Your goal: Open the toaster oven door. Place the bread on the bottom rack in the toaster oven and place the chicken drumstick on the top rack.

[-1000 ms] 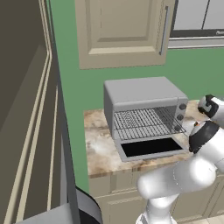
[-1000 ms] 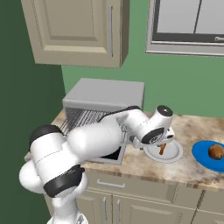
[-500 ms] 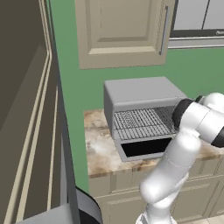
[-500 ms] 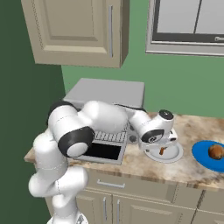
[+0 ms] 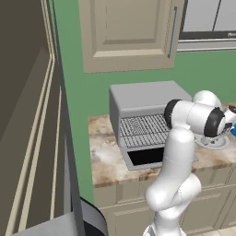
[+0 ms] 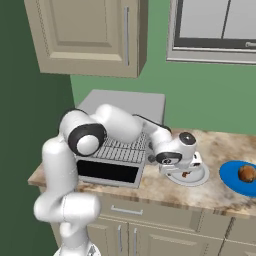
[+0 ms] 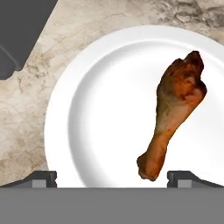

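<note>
- One reddish-brown, tapered chicken drumstick [image 7: 175,111] lies on the round white plate [image 7: 100,109], right of centre.
- The two-finger gripper [image 7: 112,177] above it is spread wide (narrow end nearer the right fingertip [image 7: 186,177]).

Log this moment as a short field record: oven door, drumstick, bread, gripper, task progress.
toaster oven door: open, folded down flat in front of the toaster oven
chicken drumstick: lying on the white plate, thin end toward the fingers
bread: on the blue plate, right of the white plate
gripper: open, over the white plate, holding nothing; one tip to each side, drumstick nearer the right-hand tip in the hand view
top rack: bare where visible
bottom rack: bare where visible
progress: door done, both foods not yet moved
</note>
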Tool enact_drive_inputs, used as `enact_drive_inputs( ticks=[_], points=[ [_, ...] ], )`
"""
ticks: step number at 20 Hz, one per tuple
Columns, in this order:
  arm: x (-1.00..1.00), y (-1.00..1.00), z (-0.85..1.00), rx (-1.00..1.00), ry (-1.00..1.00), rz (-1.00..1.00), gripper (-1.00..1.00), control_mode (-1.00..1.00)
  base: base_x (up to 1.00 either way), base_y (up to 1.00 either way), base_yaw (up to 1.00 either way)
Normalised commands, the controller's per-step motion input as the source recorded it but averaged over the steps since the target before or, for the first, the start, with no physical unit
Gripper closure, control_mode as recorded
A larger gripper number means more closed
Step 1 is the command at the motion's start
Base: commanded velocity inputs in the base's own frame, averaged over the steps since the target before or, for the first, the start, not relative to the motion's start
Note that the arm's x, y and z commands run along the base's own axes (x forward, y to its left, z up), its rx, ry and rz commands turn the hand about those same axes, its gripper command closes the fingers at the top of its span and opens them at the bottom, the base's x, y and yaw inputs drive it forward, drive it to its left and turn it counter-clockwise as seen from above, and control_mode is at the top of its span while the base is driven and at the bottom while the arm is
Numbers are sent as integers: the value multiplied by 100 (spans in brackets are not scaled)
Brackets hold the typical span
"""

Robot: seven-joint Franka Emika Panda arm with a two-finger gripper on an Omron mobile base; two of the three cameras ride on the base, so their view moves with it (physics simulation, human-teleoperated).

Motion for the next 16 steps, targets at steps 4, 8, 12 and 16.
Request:
enact_drive_inputs(
  ticks=[4, 8, 12, 16],
  points=[
    [38, -72, 40, 30, 8, -1, -100, -100, 0, 0, 0],
    [4, -89, 41, 33, 7, 0, -100, -100, 0, 0, 0],
    [-13, -99, 76, 41, 0, 0, -100, -100, 0, 0, 0],
    [-1, -57, 11, 28, 7, 0, -100, -100, 0, 0, 0]
  ],
)
